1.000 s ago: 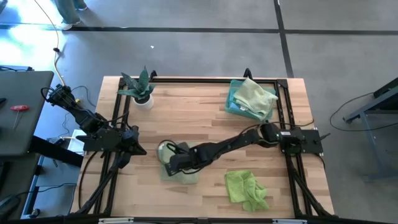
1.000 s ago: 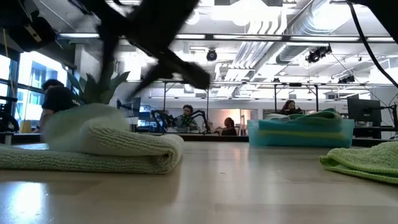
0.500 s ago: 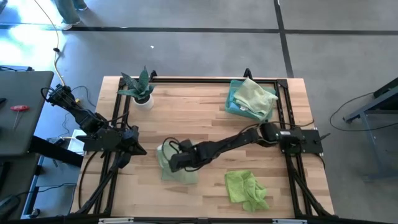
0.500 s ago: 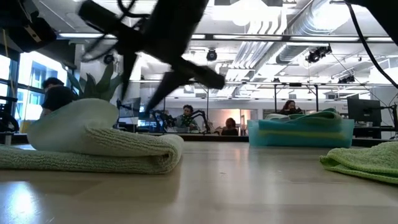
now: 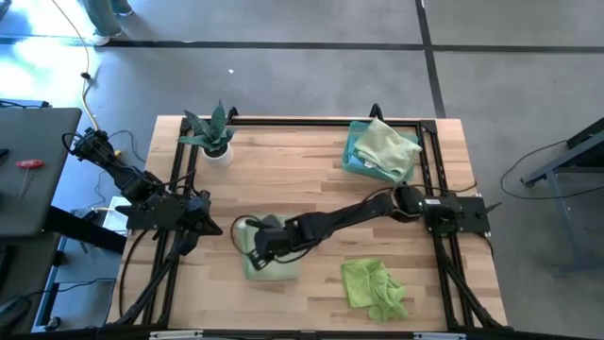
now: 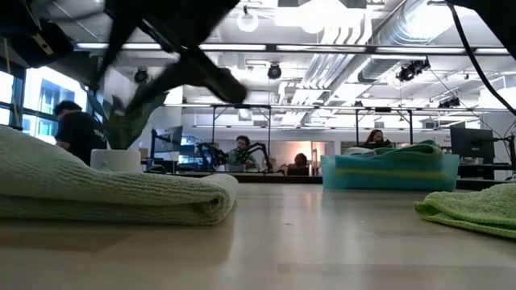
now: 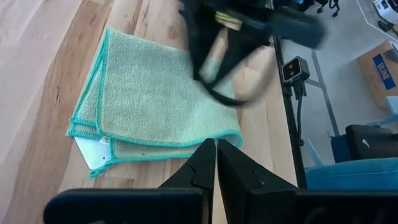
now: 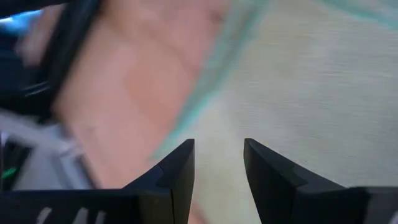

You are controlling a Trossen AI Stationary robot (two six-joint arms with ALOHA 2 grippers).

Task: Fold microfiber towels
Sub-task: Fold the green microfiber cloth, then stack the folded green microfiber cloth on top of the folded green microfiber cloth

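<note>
Whereas a half second ago the sage-green towel (image 5: 267, 251) bulged in a raised loop under the right arm, it now lies flat and doubled near the table's (image 5: 311, 179) 7 o'clock edge, its teal hems stacked. The right gripper (image 5: 257, 244) has swept across it toward 9 o'clock and hovers over its far side, fingers (image 8: 177, 171) parted with nothing between them. That suggests this fold is laid and only smoothing or release is left. The left gripper (image 7: 216, 163) waits at the table's 9 o'clock edge, pinched shut and empty. A crumpled lime towel (image 5: 375, 286) at 5 o'clock is still unfolded, likely next, while folded towels (image 5: 385, 146) sit stacked at 1 o'clock.
</note>
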